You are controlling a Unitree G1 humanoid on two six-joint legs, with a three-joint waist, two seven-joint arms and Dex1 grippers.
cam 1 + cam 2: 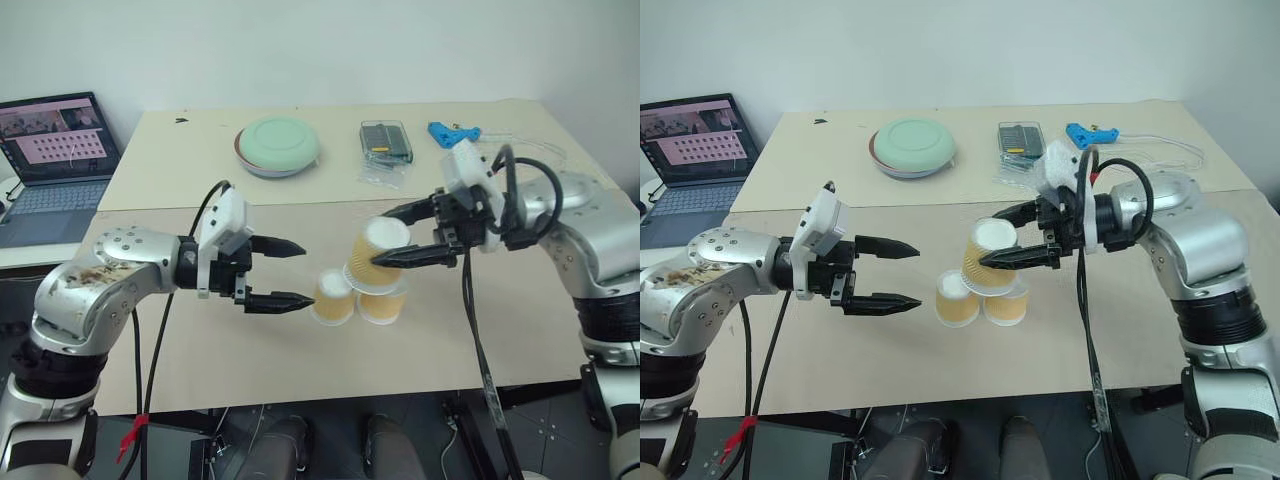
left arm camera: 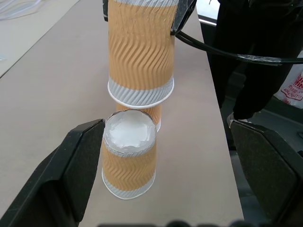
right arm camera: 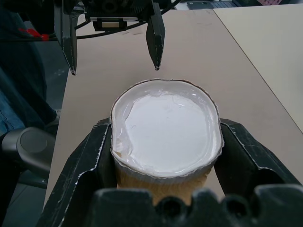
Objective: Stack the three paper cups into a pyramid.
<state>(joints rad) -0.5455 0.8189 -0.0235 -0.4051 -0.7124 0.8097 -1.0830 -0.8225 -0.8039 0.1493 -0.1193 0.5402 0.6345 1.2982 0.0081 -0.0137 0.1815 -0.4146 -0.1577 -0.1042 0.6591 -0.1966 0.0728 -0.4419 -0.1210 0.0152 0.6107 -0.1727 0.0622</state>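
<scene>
You have the third tan-orange ribbed paper cup point(image 1: 378, 250), white base up, clamped between the 2 black fingers of the right gripper point(image 1: 391, 235), and it hangs tilted just above the other 2 tan-orange paper cups point(image 1: 356, 301), which stand upside down side by side on the beige tabletop point(image 1: 200, 340). That grip across the cup's body squeezes it slightly oval, as the right wrist view shows, and it leaves the rim free to land across both bases, which is what the pyramid needs. The cup looks tilted, so my judgement is you should level it before lowering, or it may slide off or nudge a base cup aside. Your left gripper point(image 1: 288, 272) stands wide open and empty, level with the base pair and just beside it, well placed to steady a cup but also close enough to bump one. Farther back, well apart, lie a pale green round bowl point(image 1: 278, 145), a clear plastic packet with dark contents point(image 1: 386, 143) and a blue plastic tool point(image 1: 452, 132); an open laptop point(image 1: 55, 165) sits off the left edge. None of these stands in your way.
</scene>
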